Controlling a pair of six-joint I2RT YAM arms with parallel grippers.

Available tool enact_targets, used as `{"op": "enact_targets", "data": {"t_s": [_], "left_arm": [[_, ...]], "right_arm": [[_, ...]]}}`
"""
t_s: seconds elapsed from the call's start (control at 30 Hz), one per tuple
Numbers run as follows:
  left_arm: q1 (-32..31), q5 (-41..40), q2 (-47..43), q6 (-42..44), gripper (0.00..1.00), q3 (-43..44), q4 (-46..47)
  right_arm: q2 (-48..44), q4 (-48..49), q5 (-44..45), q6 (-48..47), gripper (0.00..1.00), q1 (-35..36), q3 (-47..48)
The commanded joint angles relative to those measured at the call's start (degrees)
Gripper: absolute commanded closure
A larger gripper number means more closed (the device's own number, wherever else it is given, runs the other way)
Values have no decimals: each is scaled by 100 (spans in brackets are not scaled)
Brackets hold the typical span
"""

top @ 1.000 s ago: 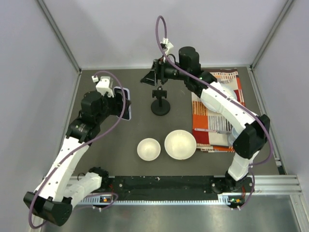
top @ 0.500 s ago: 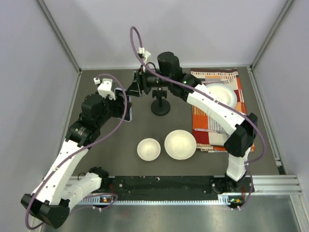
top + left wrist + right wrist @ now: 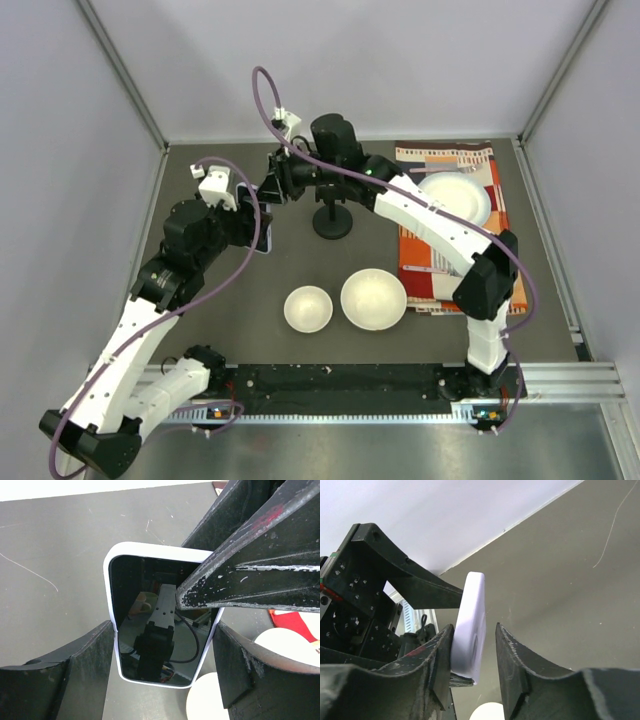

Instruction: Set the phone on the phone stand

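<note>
The phone, black screen with a pale lavender rim, is held off the table at the left. My left gripper is shut on its two long edges; in the left wrist view the phone sits between my fingers. My right gripper is open and straddles the phone's far end, one finger on each face. In the right wrist view the phone lies against the left finger, with a gap to the right one. The black phone stand stands empty, right of the phone.
Two white bowls sit side by side in front of the stand. A white plate lies on a patterned orange cloth at the right. Grey walls close the back and both sides.
My right arm has swung left from behind the stand to the phone, and its open jaws now straddle the phone's end. My left gripper keeps hold of the phone, barely moved.
</note>
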Motion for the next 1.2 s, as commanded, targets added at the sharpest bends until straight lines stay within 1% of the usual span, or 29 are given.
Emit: {"op": "enact_targets", "data": {"t_s": [0.0,0.1,0.2,0.27,0.3,0.33,0.37,0.4,0.43,0.47,0.5,0.53,0.57,0.6,0.63,0.67,0.7,0.73,0.77,0.8,0.83,0.93,0.97,1.03,1.07,1.17], "left_arm": [[-24,88,-68,41,100,255,544],[-33,79,-68,59,100,264,526],[-33,53,-68,41,100,291,447],[-33,88,-68,-2,100,343,386],[-42,97,-59,-20,100,361,351],[-33,97,-59,-55,100,378,316],[-33,36,-50,-168,100,396,307],[-33,18,-85,-257,93,405,263],[-33,9,-120,-353,80,440,176],[-33,35,-173,-546,67,484,96],[-33,122,-304,-626,49,501,-61],[-33,167,-383,-696,28,502,-141],[-33,167,-471,-810,21,510,-229],[-33,498,-664,-855,18,502,-378],[-33,579,-753,-899,13,502,-475],[-25,658,-840,-986,11,475,-554],[-24,790,-1041,-1039,10,458,-685],[-24,887,-1139,-1135,7,414,-739],[-24,1018,-1305,-1163,7,388,-748],[-24,1315,-1368,-1206,5,353,-748],[-24,1545,-1421,-1294,5,283,-696],[-24,2142,-1483,-1461,3,194,-468],[-24,2171,-1500,-1496,2,203,-423],[-24,2162,-1518,-1558,1,238,-292],[-24,2162,-1501,-1567,1,255,-204],[-24,2293,-1256,-1734,1,343,-72]], "right_arm": [[83,135,59,-116,63,116,329],[180,144,-72,-90,67,169,426],[224,135,-117,-90,73,231,479],[233,144,-152,-99,79,231,488],[233,153,-204,-116,85,231,496],[216,161,-222,-116,100,231,488],[189,170,-240,-116,100,231,444],[146,283,-266,-125,100,231,383],[-11,415,-362,-125,100,231,286],[-126,573,-389,-125,100,239,-10],[-258,749,-398,-90,100,205,-231],[-616,1351,-398,32,100,178,-485],[-785,1670,-433,146,100,135,-1045],[-961,2030,-546,408,100,-5,-1303],[-1102,2643,-652,576,100,-85,-1523],[-1294,2945,-783,752,100,-199,-1856],[-1375,3183,-1107,1102,100,-400,-1981],[-1428,3707,-1293,1279,100,-524,-2104],[-1515,3973,-1460,1464,100,-621,-2314],[-1551,4220,-1775,1831,100,-805,-2412],[-1577,4770,-1934,2000,100,-893,-2569],[-1656,5494,-2410,2668,100,-1157,-2816],[-1674,5888,-2480,2809,100,-1210,-2878],[-1762,6259,-2674,3187,100,-1333,-3027],[-1780,6670,-2744,3336,100,-1351,-3054],[-1832,7234,-2955,3916,100,-1378,-3116]]}}
